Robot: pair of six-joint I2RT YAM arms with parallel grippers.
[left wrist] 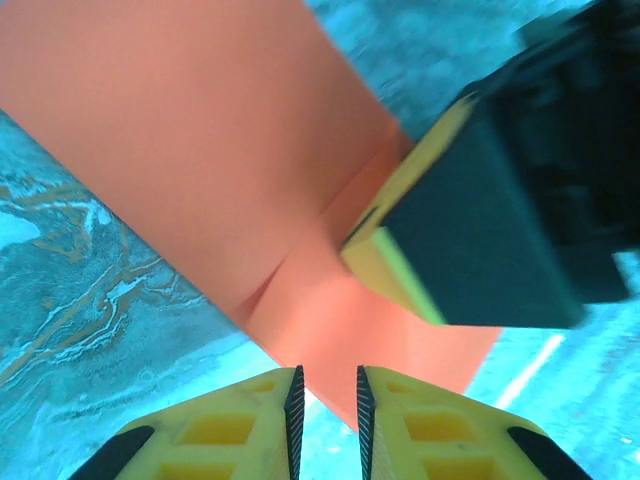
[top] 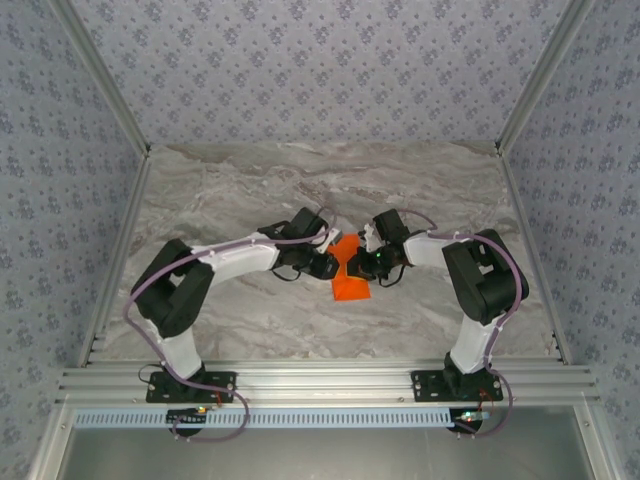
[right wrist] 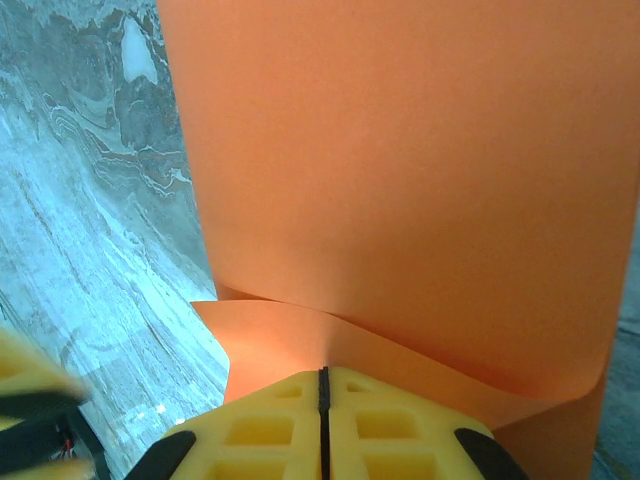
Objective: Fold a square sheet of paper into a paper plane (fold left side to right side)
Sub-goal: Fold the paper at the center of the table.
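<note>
right claw is pinched tight on a curled-up flap of the square sheet of paper. left claw is just a slit apart by the sheet's corner, gripping nothing. the sheet lies mid marble table, between both claws.

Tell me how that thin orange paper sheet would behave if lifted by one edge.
Probably floppy: the thin orange paper sheet bows in a soft curve near the right fingers. Likely very light, so a push may slide it across the smooth marble-patterned table. Its fold lines suggest it creases easily.
</note>
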